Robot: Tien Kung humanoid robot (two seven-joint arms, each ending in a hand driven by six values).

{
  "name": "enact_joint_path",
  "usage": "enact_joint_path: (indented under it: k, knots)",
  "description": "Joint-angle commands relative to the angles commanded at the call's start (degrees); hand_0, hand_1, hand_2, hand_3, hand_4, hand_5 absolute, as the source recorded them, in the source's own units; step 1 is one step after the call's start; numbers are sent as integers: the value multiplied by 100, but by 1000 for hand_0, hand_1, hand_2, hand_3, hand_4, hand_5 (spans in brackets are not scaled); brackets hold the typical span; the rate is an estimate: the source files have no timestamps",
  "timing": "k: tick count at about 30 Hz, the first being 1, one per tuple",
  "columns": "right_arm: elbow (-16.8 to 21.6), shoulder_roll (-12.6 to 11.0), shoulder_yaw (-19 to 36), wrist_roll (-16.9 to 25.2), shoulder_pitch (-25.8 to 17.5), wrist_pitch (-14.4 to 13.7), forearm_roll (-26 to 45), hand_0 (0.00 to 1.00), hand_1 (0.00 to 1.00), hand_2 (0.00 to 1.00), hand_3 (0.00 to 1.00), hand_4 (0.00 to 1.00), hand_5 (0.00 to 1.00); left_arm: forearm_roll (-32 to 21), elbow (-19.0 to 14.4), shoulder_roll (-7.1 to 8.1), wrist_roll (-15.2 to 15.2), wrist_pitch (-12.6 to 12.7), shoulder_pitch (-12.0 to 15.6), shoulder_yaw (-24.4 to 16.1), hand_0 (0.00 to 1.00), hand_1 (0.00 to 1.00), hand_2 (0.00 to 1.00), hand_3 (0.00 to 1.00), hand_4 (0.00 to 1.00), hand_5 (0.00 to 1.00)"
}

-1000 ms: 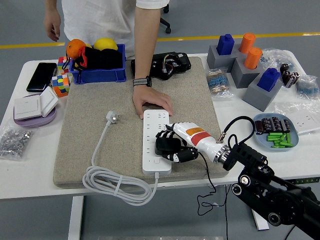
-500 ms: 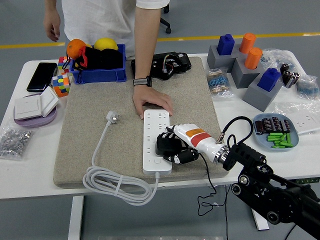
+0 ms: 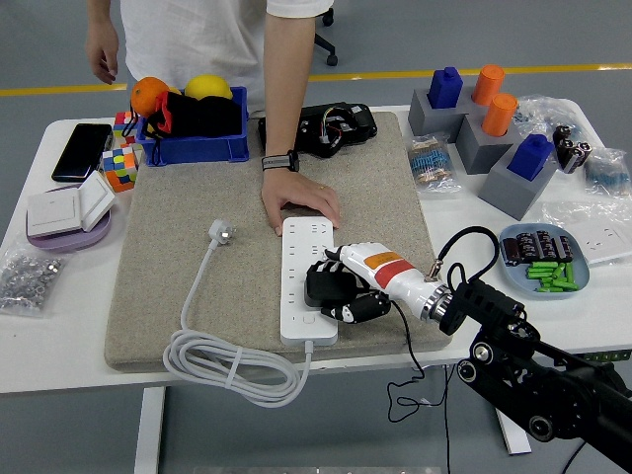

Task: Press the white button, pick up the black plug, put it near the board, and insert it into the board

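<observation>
Holding the black plug [image 3: 329, 286] on the white power strip [image 3: 309, 281] with my right hand [image 3: 357, 284].

My right hand's fingers are wrapped around the black plug, and the plug sits on top of the strip, near its lower half, on the grey felt mat [image 3: 178, 227]. Next to half a second ago, my hand and the plug have slid a tiny bit to the left over the strip. I cannot tell if the plug's pins are in the holes. A person's hand [image 3: 299, 202] lies flat on the far end of the strip, same as before. The strip's white cord [image 3: 229, 368] is coiled at the mat's near edge, and its own white plug [image 3: 222, 233] lies on the mat, left of the strip.
</observation>
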Motion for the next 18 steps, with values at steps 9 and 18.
enact_joint_path:
  k: [9,18]
  knots:
    - [-56,10,-6,-4,11,17,55,451,498,549,615,913,39,-2,0,3,-1,-1,-9,-2,468,495,501,573,562,272]
    - [-105,18,-21,-6,11,11,70,454,504,553,615,912,40,4,0,0,0,-2,-6,-4,467,495,501,573,563,274]
